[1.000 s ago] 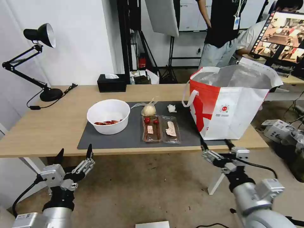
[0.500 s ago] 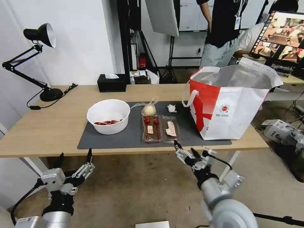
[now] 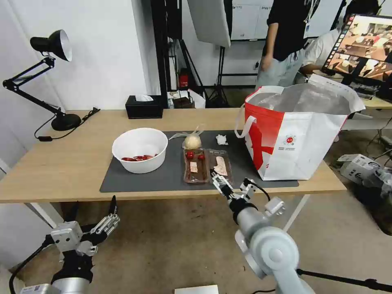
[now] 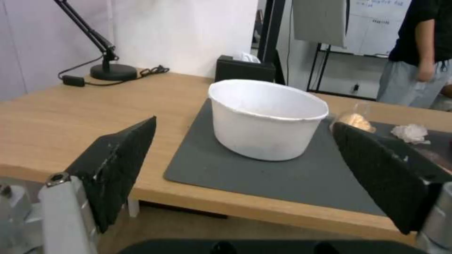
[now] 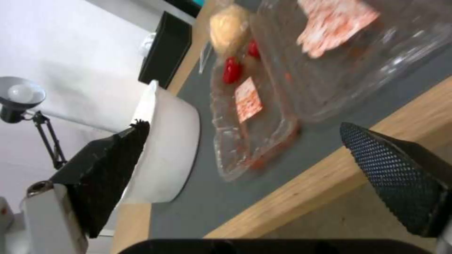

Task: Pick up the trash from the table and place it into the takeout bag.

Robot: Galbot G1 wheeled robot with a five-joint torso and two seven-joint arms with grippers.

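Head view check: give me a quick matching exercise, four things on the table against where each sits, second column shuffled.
Things:
1. white bowl
2. clear hinged tray
3. crumpled tissue
4. takeout bag

Places:
A. far part of the grey mat, between the bagged bun and the takeout bag
B. right end of the table, its mouth open
C. left part of the mat, red scraps inside
D. middle of the mat near the front edge, just beyond the open right end effector

Pairs: 1-C, 2-D, 3-A, 4-B
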